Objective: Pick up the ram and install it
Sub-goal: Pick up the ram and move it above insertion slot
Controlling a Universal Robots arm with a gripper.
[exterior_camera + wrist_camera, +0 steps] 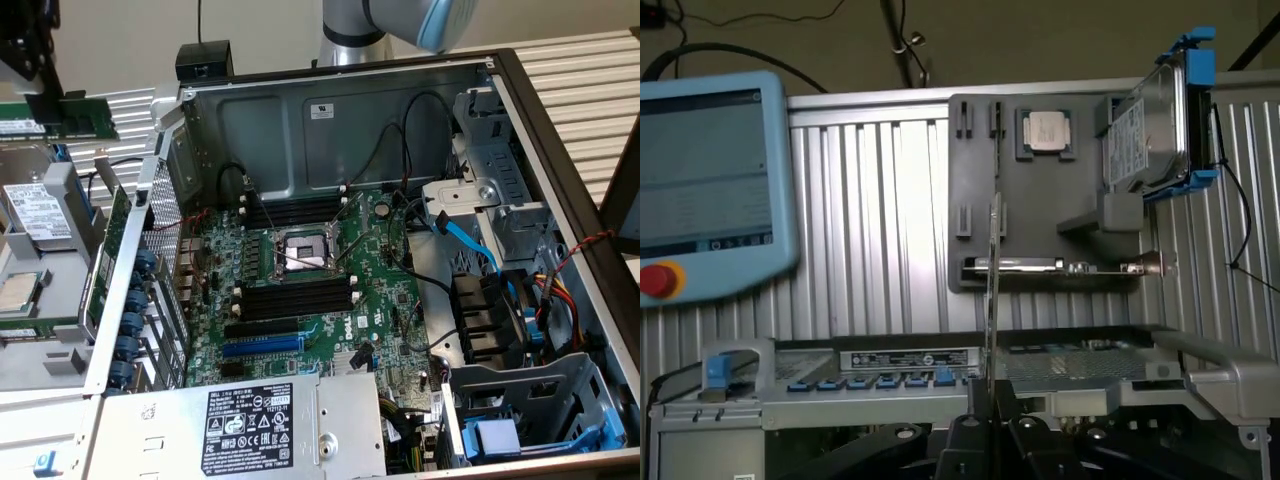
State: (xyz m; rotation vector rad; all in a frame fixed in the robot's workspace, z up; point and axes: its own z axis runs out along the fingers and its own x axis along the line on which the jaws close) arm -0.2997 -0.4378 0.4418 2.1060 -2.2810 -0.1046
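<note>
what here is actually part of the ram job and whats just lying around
Part of the job:
ram, gripped in the hand
black memory slots on the computer's board

Just lying about:
hard drive in its blue frame
processor chip on the grey holder
control tablet with a red button
blue cable in the case
power supply

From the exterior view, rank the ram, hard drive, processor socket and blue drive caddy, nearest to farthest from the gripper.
1. ram, held in the gripper, exterior view's upper left.
2. hard drive, outside the case, same side.
3. processor socket, middle of the motherboard.
4. blue drive caddy, exterior view's lower right.
</note>
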